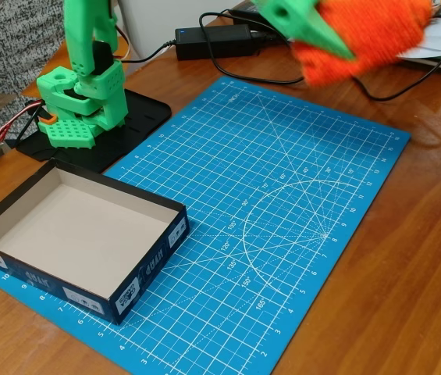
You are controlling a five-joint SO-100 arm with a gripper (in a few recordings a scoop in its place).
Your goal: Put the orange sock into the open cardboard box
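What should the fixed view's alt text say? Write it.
A green gripper holds the orange sock in the air at the top of the fixed view, above a blue cutting mat. The open cardboard box sits empty on the mat's lower left, below the arm's green base.
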